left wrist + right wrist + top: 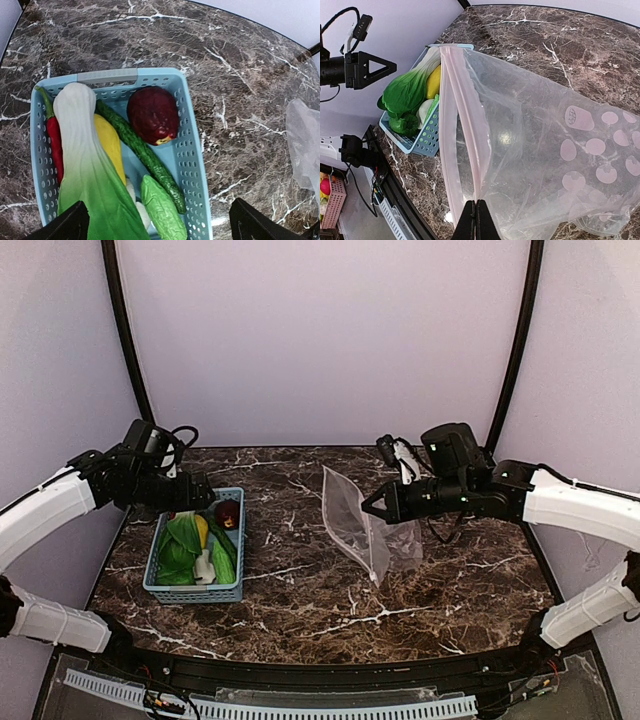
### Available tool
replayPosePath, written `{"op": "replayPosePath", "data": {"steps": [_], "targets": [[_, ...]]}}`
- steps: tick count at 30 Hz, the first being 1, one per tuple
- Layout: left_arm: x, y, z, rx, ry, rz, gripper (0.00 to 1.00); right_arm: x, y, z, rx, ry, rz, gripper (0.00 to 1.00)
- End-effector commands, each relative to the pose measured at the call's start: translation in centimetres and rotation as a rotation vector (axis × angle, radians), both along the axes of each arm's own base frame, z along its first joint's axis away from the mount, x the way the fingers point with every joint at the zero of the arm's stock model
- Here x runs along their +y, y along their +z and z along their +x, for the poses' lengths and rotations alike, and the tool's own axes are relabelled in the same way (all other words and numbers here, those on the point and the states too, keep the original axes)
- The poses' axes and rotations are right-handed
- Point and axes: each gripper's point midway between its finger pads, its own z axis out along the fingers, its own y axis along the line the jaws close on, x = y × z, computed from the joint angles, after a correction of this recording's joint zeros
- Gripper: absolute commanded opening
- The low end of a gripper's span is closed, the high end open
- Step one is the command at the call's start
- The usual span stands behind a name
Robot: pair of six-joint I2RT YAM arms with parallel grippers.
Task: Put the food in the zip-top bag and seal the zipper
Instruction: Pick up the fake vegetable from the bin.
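Two tools: you see both.
Left tool (200, 493): spread wide, empty, food (152, 115) in basket (107, 76) below it.
Right tool (476, 220): pinched tight on zip-top bag (535, 150).

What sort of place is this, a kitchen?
Likely a robot test booth: plain lilac walls around a dark marble-patterned table, two white robot arms, toy vegetables in a light blue plastic basket.

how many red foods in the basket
2: red chilli along the left wall of the basket, dark red fruit in its far right corner; more may hide under the leafy bunch.
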Motion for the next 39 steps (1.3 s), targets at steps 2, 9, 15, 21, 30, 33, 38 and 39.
{"op": "replayPosePath", "data": {"steps": [2, 9, 15, 21, 30, 33, 38, 39], "targets": [[3.4, -3.1, -0.5, 0.054, 0.063, 0.055, 0.99, 0.7, 0.2, -0.1, -0.001, 0.013, 0.015, 0.00], [5.1, -5.2, -1.0, 0.068, 0.127, 0.013, 0.99, 0.7, 0.1, -0.2, 0.002, 0.016, 0.017, 0.00], [5.8, -7.1, -1.8, 0.099, 0.162, -0.046, 0.99, 0.9, 0.0, -0.3, 0.012, 0.026, 0.024, 0.00], [5.5, -8.3, -2.4, 0.105, 0.179, -0.123, 0.99, 0.9, 0.1, -0.5, 0.013, 0.031, 0.031, 0.00], [5.4, -9.1, -2.9, 0.112, 0.191, -0.167, 0.84, 0.9, 0.2, -0.6, 0.014, 0.034, 0.040, 0.00], [5.5, -9.2, -3.0, 0.109, 0.197, -0.168, 0.79, 0.9, 0.2, -0.7, 0.017, 0.038, 0.044, 0.00], [5.6, -9.4, -3.2, 0.108, 0.205, -0.177, 0.68, 1.0, 0.3, -0.7, 0.018, 0.040, 0.048, 0.00], [5.5, -9.4, -3.2, 0.108, 0.205, -0.179, 0.66, 1.0, 0.3, -0.7, 0.017, 0.042, 0.049, 0.00]]}}
